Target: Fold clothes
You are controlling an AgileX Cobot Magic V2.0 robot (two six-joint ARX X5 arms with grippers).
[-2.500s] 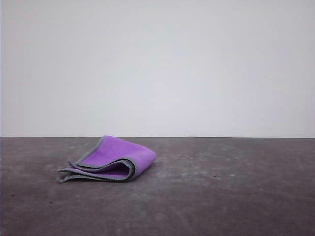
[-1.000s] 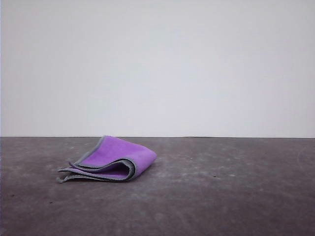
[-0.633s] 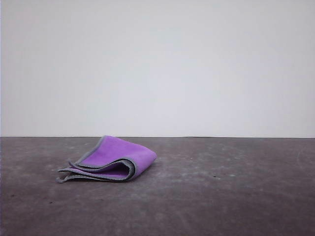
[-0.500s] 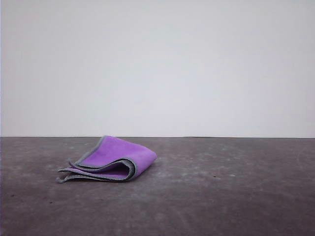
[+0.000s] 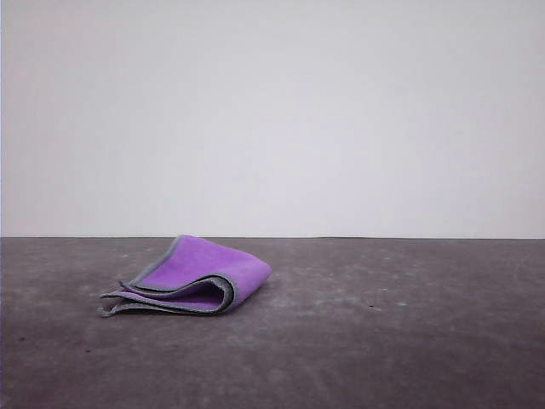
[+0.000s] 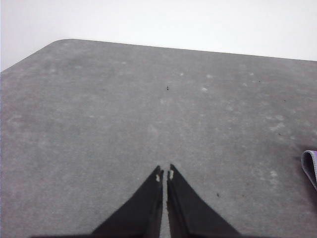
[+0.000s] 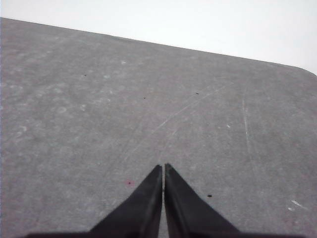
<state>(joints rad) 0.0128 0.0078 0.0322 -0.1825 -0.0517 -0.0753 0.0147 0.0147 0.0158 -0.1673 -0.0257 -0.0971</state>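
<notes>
Cloth [image 5: 200,274]: soft matt fabric (grey stitched edging). Desk [image 5: 383,341]: matt grey, scuffed and speckled. Pincer fingers [image 6: 148,208]: matt black.

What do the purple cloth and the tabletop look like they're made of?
The cloth: soft, matte fabric, maybe microfibre; it folds in rounded, limp layers with a stitched grey edge. The tabletop: hard, dull grey surface with pale scuffs and scratches; the exact material is unclear.

A dark grey worktop [image 5: 383,341], its surface mottled with pale scuffs, faint scratches and small dark specks, stretches to a straight far edge. Behind it rises a plain, unmarked white wall [image 5: 272,119], evenly lit with soft, diffuse light. The worktop's far corners, seen from the wrist views, are rounded.
</notes>
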